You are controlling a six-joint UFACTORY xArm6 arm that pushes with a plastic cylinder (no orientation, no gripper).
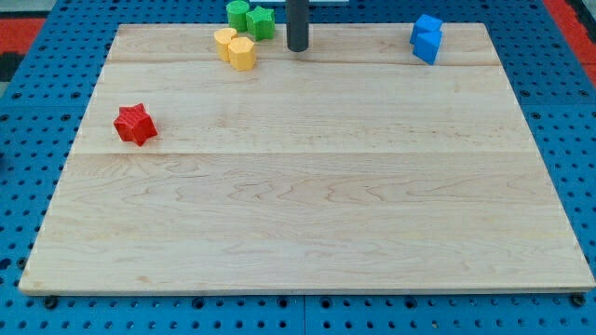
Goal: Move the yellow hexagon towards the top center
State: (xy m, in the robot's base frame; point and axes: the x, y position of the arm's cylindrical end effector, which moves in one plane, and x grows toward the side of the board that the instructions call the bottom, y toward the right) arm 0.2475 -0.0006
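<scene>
Tip [297,48] down on board near top centre; plain rod, no fingers to open or close. Yellow hexagon [242,54] just to tip's left, apart. Yellow heart-shaped block [224,40] touching it. Green blocks [250,18] above. Tip sits right of hexagon: wrong side for rightward push.

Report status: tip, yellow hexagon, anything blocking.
My tip at top centre, right of the yellow blocks, apart. Yellow hexagon touching a second yellow block. Green blocks just above them. Path to the right looks clear.
</scene>
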